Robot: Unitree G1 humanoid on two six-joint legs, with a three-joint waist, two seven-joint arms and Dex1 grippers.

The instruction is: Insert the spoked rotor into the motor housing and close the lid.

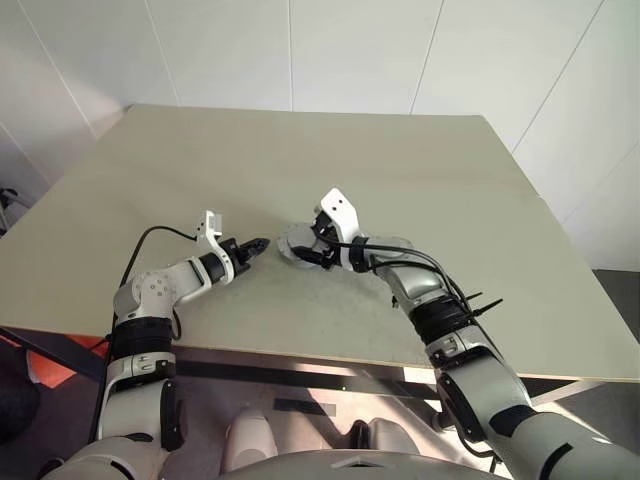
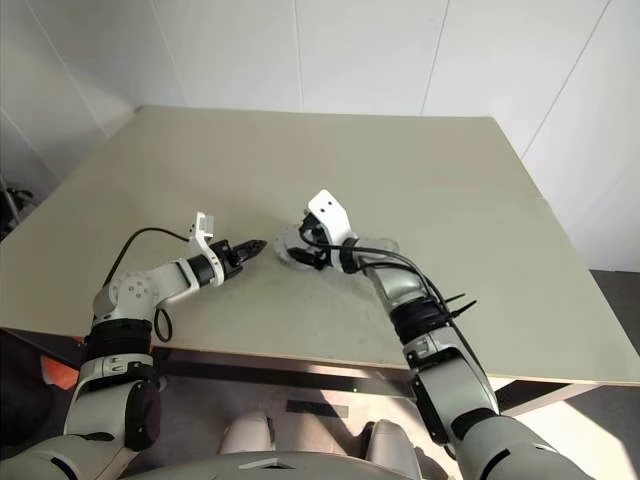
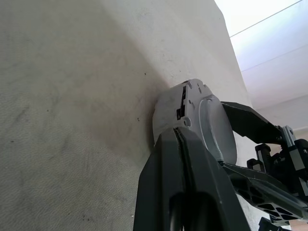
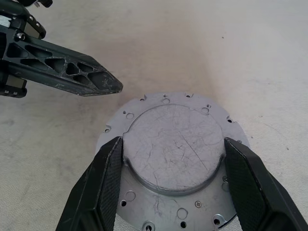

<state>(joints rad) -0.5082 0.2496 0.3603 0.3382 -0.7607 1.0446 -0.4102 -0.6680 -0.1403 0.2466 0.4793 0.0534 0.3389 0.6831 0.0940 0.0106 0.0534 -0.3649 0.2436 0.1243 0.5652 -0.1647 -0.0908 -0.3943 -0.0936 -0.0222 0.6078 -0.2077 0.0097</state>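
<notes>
On the desk [image 1: 420, 170], near its middle, sits a round silver metal piece [image 4: 173, 159]. It looks like the lid on top of the motor housing, though I cannot see inside, so I cannot tell if the spoked rotor is in there. The left claw [image 1: 255, 245] is shut tight and holds nothing. Its tip rests just beside the metal piece, maybe to keep it from sliding. The right claw [image 4: 173, 185] is spread wide, one finger on each side of the raised round top. The fingers look like they touch its edges, as if to press or turn the lid snug.
</notes>
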